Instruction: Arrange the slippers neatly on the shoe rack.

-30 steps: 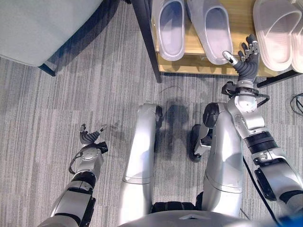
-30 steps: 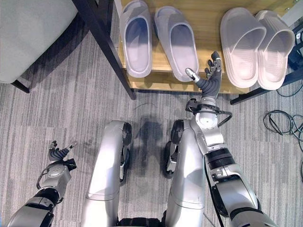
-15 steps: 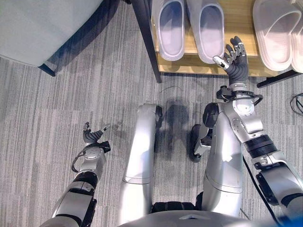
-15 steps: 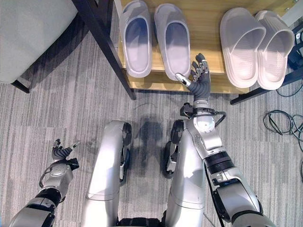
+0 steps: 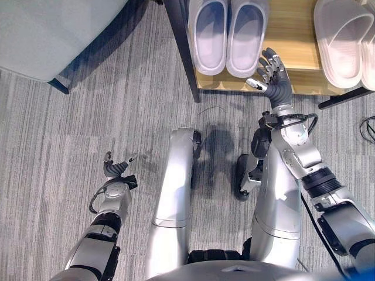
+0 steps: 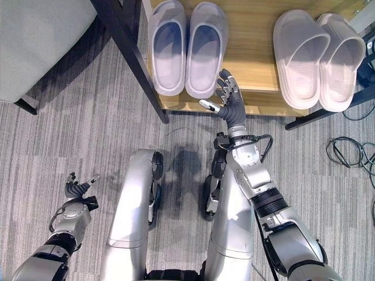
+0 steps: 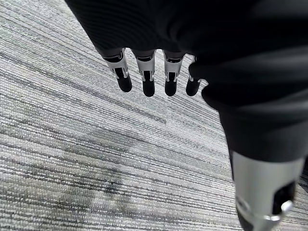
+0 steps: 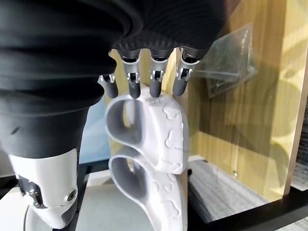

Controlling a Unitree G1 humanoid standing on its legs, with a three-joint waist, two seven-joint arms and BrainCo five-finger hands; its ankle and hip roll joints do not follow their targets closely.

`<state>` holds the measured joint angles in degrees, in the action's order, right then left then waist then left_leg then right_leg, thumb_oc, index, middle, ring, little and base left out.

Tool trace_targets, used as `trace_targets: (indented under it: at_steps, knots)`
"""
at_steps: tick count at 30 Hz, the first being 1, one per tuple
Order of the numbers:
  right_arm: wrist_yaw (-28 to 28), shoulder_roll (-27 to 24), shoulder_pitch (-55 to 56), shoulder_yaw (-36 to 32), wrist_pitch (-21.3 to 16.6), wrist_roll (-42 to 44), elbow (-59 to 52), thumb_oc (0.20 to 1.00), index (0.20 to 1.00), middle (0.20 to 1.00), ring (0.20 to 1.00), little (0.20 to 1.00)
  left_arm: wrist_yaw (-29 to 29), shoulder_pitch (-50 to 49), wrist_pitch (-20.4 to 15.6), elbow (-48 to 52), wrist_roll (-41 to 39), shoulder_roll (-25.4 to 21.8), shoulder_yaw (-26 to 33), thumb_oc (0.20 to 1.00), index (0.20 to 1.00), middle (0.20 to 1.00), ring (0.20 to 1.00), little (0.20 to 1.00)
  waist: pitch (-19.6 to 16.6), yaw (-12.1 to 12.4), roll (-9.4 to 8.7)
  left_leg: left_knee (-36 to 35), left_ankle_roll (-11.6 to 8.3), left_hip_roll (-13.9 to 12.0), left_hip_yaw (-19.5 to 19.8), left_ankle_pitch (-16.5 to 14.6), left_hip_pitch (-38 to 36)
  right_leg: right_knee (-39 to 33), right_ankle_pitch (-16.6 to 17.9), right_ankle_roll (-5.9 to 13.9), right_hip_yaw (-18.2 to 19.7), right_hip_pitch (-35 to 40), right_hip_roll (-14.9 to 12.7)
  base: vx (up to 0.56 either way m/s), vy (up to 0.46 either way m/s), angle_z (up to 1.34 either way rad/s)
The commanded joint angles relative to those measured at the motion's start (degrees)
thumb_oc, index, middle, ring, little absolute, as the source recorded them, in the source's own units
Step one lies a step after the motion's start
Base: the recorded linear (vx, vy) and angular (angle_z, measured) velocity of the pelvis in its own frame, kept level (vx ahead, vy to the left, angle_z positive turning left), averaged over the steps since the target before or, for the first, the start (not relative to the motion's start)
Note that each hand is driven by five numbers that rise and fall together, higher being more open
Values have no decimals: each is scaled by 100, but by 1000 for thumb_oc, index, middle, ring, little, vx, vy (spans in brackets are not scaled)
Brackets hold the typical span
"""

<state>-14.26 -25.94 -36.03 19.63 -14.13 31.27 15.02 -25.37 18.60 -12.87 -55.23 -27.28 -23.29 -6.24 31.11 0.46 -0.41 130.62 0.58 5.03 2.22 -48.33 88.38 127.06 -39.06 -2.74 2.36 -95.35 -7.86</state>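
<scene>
Carpet [image 5: 88, 117] nearest, grey and ribbed; left hand [image 5: 115, 174] hanging low above it, fingers [image 7: 146, 77] relaxed and straight, gripping nothing, well apart from the rack.

Further out, right hand [image 6: 229, 102] reaching up to the front edge of the shoe rack [image 6: 252, 64], fingers [image 8: 156, 79] spread and straight, tips hovering at or just touching the outer side of the near lavender slipper [image 6: 203, 50]; contact not resolvable. Nothing clasped.

Lavender pair lying side by side on the wooden shelf, flanks touching, openings facing upward in the head views, second lavender slipper [image 6: 169, 50] nearest the dark rack post [image 6: 126, 52]. White pair [image 6: 319, 55] sitting further along the same shelf, well apart from the lavender pair, overlapping slightly.

Judging handling: moulded foam, probably light, springy, slightly grippy on wood, not fragile. Likely sliding under a flat-finger push on the sidewall or heel; for lifting, pinching the strap arch or heel rim looking safest.
</scene>
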Motion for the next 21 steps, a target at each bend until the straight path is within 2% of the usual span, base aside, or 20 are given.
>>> trace_targets:
  at_steps: [1,5,9,14,15,17,20,21]
  knots:
    - [-310,168,157,-118,-266,-273,-418,1000,1000,1000,1000,1000,-154,-281,-141,-73,274,-96,-7,1000,1000,1000,1000,1000,-132,354,-273,-182,-55,302,787,309,158,661,-53,-238,1027,607,13,0,0,0]
    - [-680,143,646,-884,-504,-332,-570,1000,1000,1000,1000,1000,-147,-360,-158,-132,253,-70,101,1000,1000,1000,1000,1000,-132,272,-314,-137,-36,292,771,295,158,700,-49,-224,1044,598,25,0,0,0]
    - [-435,-239,1742,-1592,-671,-557,-1311,1000,1000,1000,1000,1000,-25,-579,-233,81,378,-102,267,1000,1000,1000,1000,1000,-132,181,-413,-138,-31,295,770,308,158,707,-41,-190,1065,621,17,3,-4,-3]
    - [68,-235,2749,-2041,-582,-59,-1301,1000,1000,1000,1000,1000,169,-795,-226,384,440,-154,351,1000,1000,1000,1000,1000,-132,86,-483,-131,-57,267,796,318,158,684,-20,-173,1054,652,19,-1,-5,-2]
    - [60,-173,2863,-2193,-533,214,-752,1000,1000,1000,1000,1000,234,-825,-219,418,468,-187,322,1000,1000,1000,1000,1000,-132,56,-478,-119,-65,258,801,327,158,691,-22,-170,1050,642,42,0,0,0]
    - [44,-171,2928,-2258,-480,315,-373,1000,1000,1000,1000,1000,286,-795,-203,436,421,-233,329,1000,1000,1000,1000,1000,-132,43,-477,-110,-70,248,801,321,158,693,-28,-170,1047,631,53,-16,-4,-1]
    - [-174,-357,2753,-2424,-284,240,1238,1000,1000,1000,1000,1000,438,-594,-232,430,302,-451,350,1000,1000,1000,1000,1000,-132,7,-444,-211,-80,239,841,381,158,516,32,-141,1020,683,17,-43,13,-2]
    - [-458,-531,2315,-2550,-218,261,2490,1000,1000,1000,1000,1000,516,-237,-228,175,208,-726,348,1000,1000,1000,1000,1000,-135,-3,-398,-455,-50,207,822,489,158,219,80,-140,947,751,-63,-101,40,-7]
